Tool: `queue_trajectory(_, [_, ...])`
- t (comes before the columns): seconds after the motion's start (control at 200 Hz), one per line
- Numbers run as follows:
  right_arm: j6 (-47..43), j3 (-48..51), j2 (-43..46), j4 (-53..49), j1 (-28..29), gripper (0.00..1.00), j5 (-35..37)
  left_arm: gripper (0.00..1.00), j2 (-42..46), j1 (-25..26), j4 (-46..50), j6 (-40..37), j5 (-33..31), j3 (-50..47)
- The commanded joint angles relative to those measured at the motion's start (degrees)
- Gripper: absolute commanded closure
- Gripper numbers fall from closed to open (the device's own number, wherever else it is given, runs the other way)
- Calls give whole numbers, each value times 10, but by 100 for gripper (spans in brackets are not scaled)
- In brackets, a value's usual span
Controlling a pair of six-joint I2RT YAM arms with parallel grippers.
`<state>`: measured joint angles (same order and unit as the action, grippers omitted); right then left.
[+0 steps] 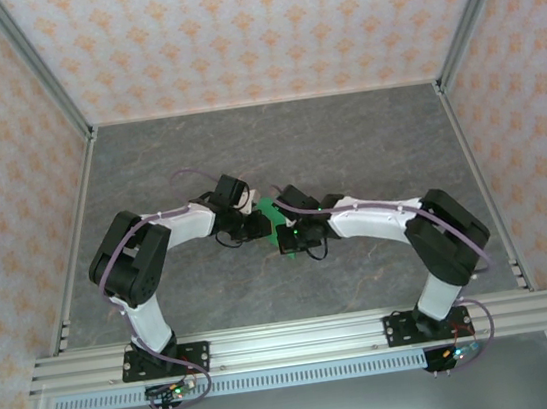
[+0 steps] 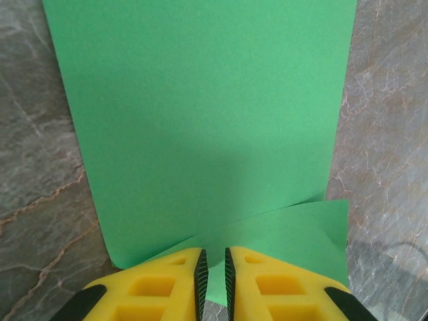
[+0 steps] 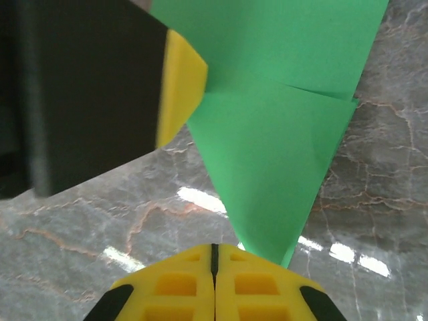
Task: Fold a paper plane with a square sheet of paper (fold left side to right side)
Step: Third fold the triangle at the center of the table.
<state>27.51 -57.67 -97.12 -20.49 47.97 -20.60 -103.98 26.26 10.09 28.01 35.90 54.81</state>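
The square sheet of paper [image 2: 200,120] is bright green and lies on the table, partly folded. One flap [image 2: 287,234] overlaps it near my left gripper [image 2: 216,261]. That gripper's yellow fingers stand a narrow gap apart over the paper's near edge, and green shows through the gap. In the right wrist view the sheet [image 3: 274,174] narrows to a point that runs under the tip of my right gripper [image 3: 215,249], whose jaws are shut together with nothing between them. The left gripper's fingertip [image 3: 180,87] rests on the paper there. From above, the green paper [image 1: 273,213] lies between both grippers.
The grey marble-patterned tabletop [image 1: 346,144] stretches out around the paper. Patterned walls [image 1: 250,26] close the back and both sides. The aluminium rail [image 1: 292,341] with both arm bases runs along the near edge.
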Motion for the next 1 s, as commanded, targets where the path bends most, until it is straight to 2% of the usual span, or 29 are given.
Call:
queue_trajectory(0.0, [21, -1, -18, 12, -2, 93, 12, 80, 11, 0, 40, -12, -36, 0])
queue_trajectory(0.5, [35, 59, -48, -4, -15, 99, 30, 77, 54, 0, 36, -9, -33, 5])
queue_trajectory(0.856, [21, 83, -37, -1, -36, 100, 26, 62, 146, -8, 64, -13, -43, 17])
queue_trajectory(0.996, [18, 87, -42, 12, -38, 100, 14, 60, 202, -14, 69, -9, -48, 2])
